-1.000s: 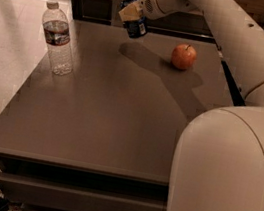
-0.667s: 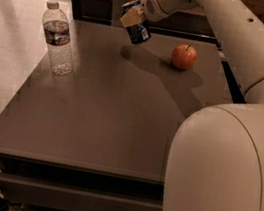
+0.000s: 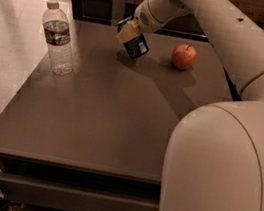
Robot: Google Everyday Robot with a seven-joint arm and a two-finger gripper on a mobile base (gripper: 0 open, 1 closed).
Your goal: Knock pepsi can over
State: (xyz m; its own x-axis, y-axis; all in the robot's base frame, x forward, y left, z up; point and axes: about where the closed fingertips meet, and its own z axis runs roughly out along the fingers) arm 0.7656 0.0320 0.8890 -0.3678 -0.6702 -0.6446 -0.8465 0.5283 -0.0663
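Observation:
The pepsi can is a small dark-blue can with a white label patch. It is tilted over at the far middle of the grey table, its lower end close to the surface over its own shadow. My gripper, with tan pads, is right against the can's upper left end. My white arm reaches to it from the upper right.
A clear plastic water bottle stands upright at the table's far left. A red-orange apple lies just right of the can. My arm's large white body covers the right front. A dark wall runs behind the table.
The gripper and the can have moved down and slightly right toward the table top, and the can leans further over. The bottle and apple have not moved.

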